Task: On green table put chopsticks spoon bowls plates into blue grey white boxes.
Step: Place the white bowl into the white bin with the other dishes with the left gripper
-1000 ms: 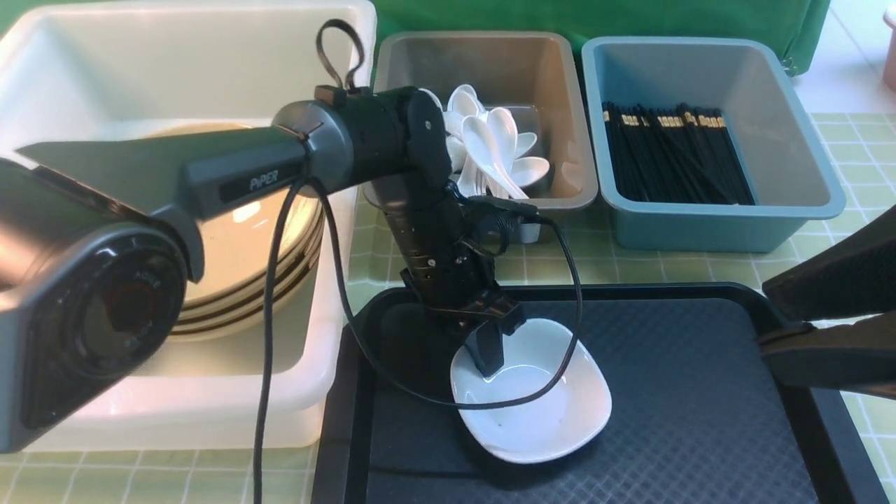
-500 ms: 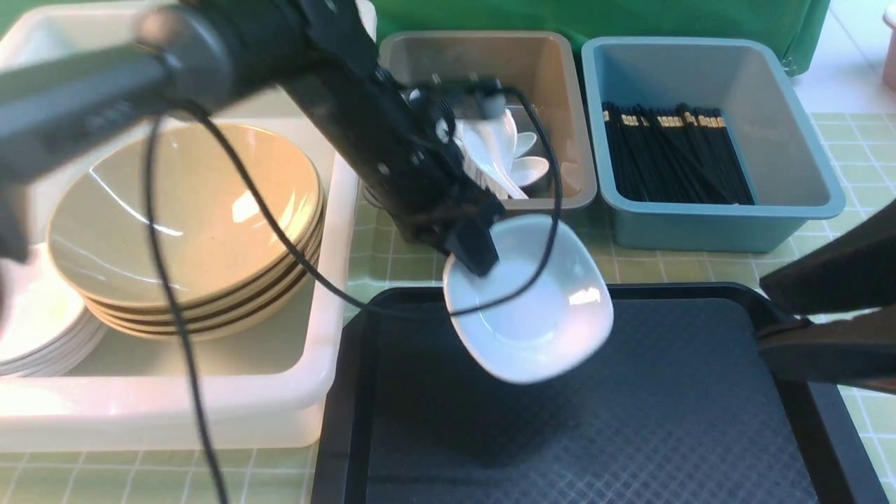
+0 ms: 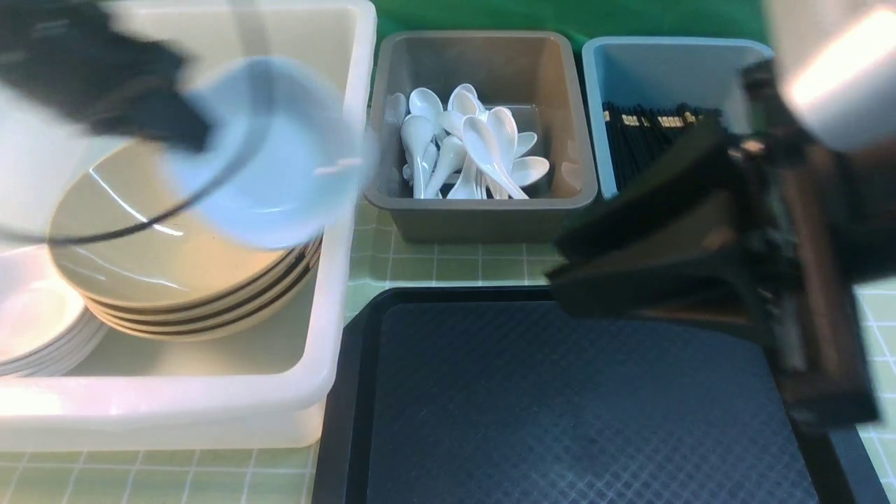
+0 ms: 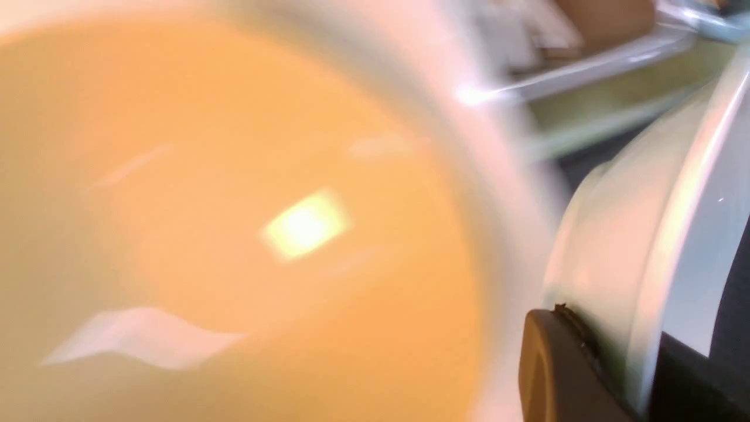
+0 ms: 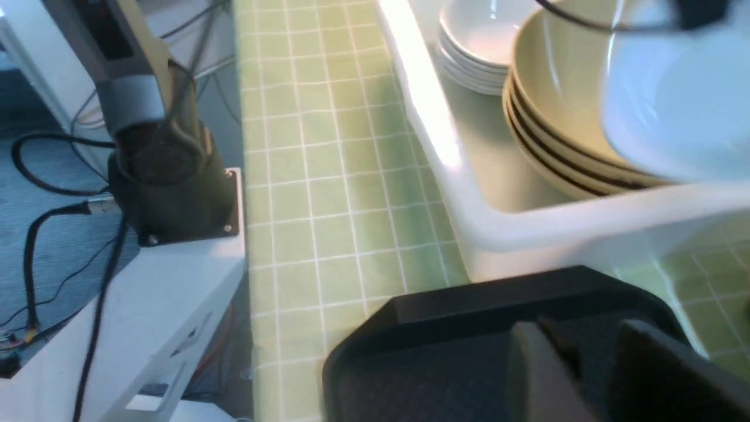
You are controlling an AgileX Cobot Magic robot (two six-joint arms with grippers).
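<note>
My left gripper [image 3: 189,133], blurred by motion, is shut on the rim of a white bowl [image 3: 273,154] and holds it in the air above the stack of beige plates [image 3: 175,273] inside the white box [image 3: 210,413]. In the left wrist view the gripper [image 4: 633,375] pinches the bowl's rim [image 4: 644,246] over a beige plate [image 4: 234,234]. My right gripper [image 3: 567,280] hovers open and empty over the right side of the black tray [image 3: 560,420]. In the right wrist view the right gripper [image 5: 592,363] also shows with its fingers apart.
The grey box [image 3: 483,206] holds white spoons [image 3: 483,147]. The blue box [image 3: 595,105] holds black chopsticks [image 3: 651,140]. A stack of white bowls [image 3: 35,322] sits beside the plates. The left arm's base [image 5: 170,181] stands past the table edge.
My left gripper lifted the white bowl off the black tray and swung it left over the white box. My right arm swung in from the right over the tray.
</note>
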